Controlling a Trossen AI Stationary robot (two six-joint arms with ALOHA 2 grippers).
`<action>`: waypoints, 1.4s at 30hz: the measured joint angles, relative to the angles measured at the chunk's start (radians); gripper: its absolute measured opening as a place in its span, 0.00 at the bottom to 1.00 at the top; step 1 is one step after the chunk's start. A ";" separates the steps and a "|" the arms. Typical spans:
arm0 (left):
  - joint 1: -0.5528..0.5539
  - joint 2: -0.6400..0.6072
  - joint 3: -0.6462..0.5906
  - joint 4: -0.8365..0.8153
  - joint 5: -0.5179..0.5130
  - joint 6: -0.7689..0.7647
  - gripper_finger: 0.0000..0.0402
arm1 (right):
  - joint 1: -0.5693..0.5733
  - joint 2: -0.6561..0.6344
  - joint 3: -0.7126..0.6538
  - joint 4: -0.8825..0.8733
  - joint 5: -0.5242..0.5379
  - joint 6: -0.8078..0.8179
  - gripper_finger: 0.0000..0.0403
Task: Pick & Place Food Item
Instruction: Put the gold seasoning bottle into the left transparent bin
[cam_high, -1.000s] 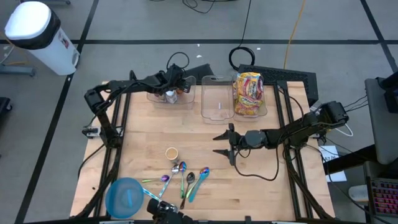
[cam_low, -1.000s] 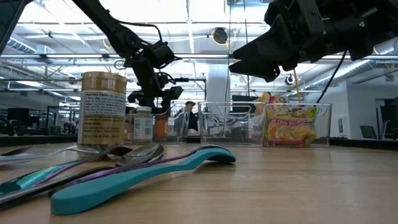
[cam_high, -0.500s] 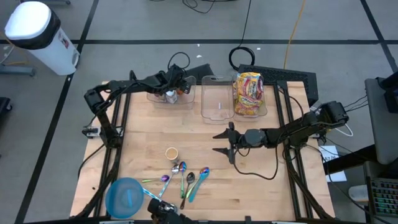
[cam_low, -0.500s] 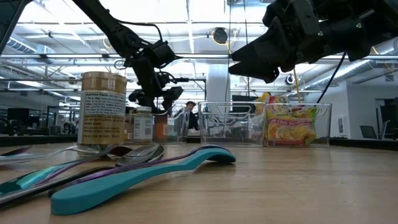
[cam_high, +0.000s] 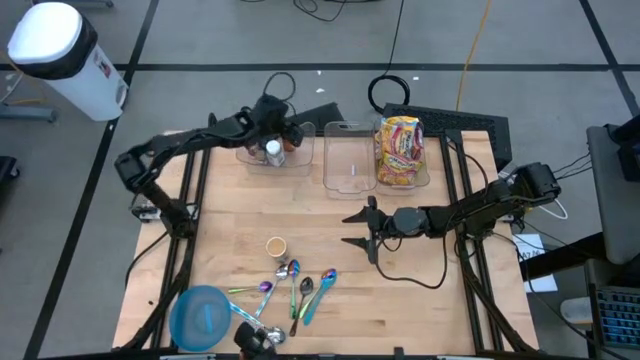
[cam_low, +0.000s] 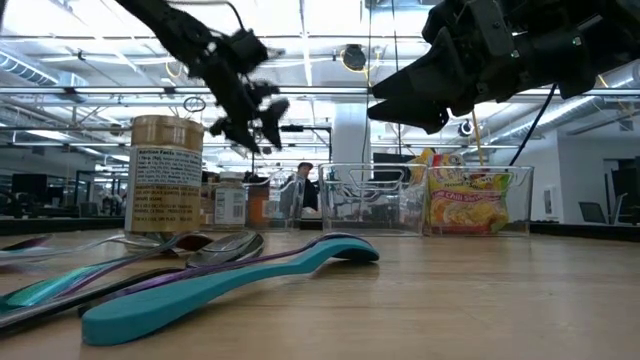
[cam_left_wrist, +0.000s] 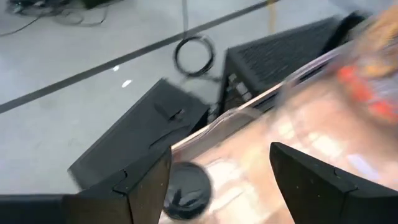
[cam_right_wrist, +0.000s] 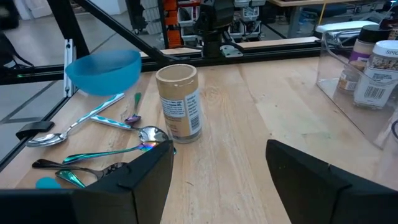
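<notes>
Overhead, my left gripper (cam_high: 283, 130) hangs spread and empty above the left bin (cam_high: 250, 155) at the table's far edge, clear of the jars (cam_high: 272, 151) standing inside. My right gripper (cam_high: 362, 229) waits mid-table, fingers apart, holding nothing, pointed toward the tan jar (cam_right_wrist: 179, 102) that stands upright on the wood (cam_high: 430, 290). Just past that jar lie the spoons (cam_high: 300, 289) and a blue bowl (cam_high: 201, 316) near the front edge. The noodle packs (cam_high: 399, 150) fill the right bin (cam_high: 428, 165), and the middle bin (cam_high: 348, 158) sits between the other two.
</notes>
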 joint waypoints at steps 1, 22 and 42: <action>-0.001 -0.029 0.000 -0.010 0.016 0.000 0.68 | 0.000 0.000 0.000 0.000 0.000 0.000 0.61; -0.491 -0.477 0.001 -0.180 0.259 0.143 0.68 | 0.000 0.000 0.000 0.000 -0.004 0.000 0.61; -0.843 -0.336 0.001 -0.529 0.259 0.128 0.68 | 0.000 0.000 0.000 0.009 -0.002 0.011 0.61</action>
